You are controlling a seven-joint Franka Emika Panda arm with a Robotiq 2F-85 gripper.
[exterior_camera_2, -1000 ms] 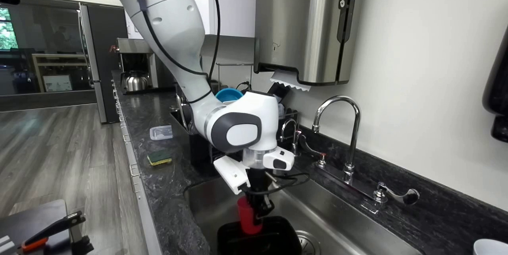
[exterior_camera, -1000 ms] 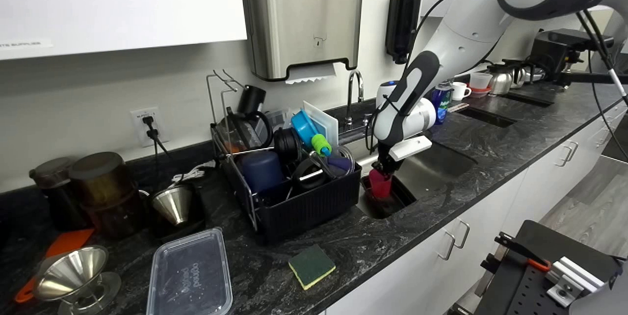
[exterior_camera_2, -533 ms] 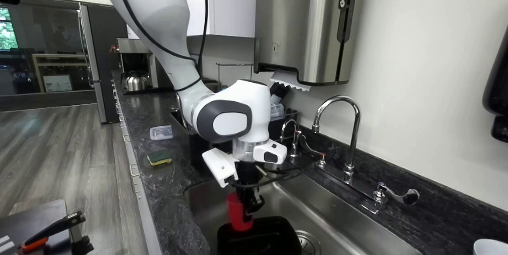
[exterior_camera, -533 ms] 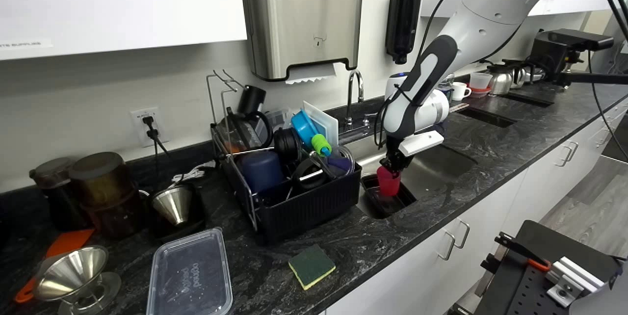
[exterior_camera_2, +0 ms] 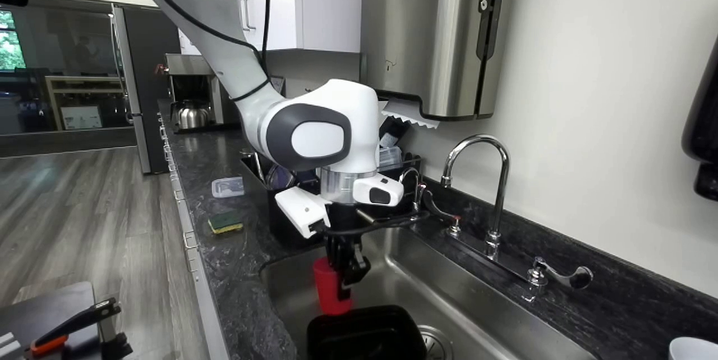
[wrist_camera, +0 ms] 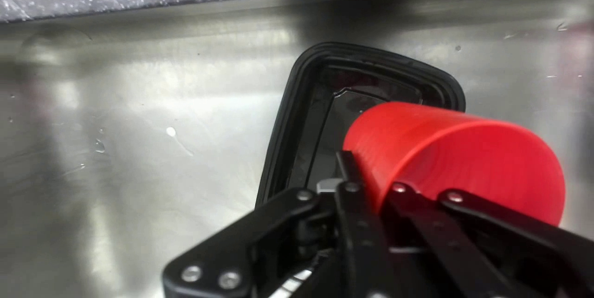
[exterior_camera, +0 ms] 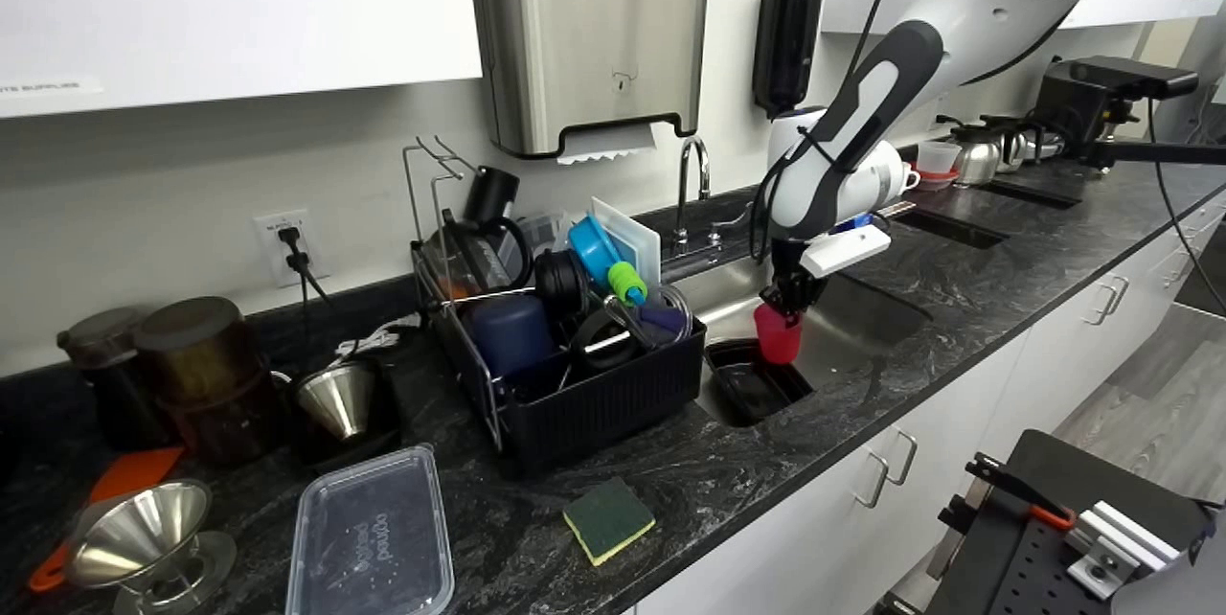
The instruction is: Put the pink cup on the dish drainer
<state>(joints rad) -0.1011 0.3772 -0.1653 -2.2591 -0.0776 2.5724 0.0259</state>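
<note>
The pink cup [exterior_camera: 778, 337] hangs roughly upright, slightly tilted, over the sink; it also shows in an exterior view [exterior_camera_2: 330, 291] and in the wrist view [wrist_camera: 492, 168], its open mouth facing the camera. My gripper [wrist_camera: 371, 186] is shut on the cup's wall at the rim, one finger outside and the other going inside, its tip hidden by the cup. In both exterior views the gripper [exterior_camera: 793, 299] [exterior_camera_2: 345, 278] is above the cup. The black dish drainer [exterior_camera: 603, 419] stands on the counter beside the sink, full of dishes; the arm partly hides it in an exterior view [exterior_camera_2: 283, 220].
A black tray [exterior_camera_2: 367, 337] lies in the steel sink [wrist_camera: 139, 140] below the cup. A tall faucet [exterior_camera_2: 477, 140] stands behind the sink. A sponge [exterior_camera: 610, 521] and a clear container [exterior_camera: 374, 538] lie near the drainer. A towel dispenser [exterior_camera: 613, 31] hangs above.
The arm has carried the cup upward, clear of the black tray, and farther from the drainer. The cup stays in the gripper throughout.
</note>
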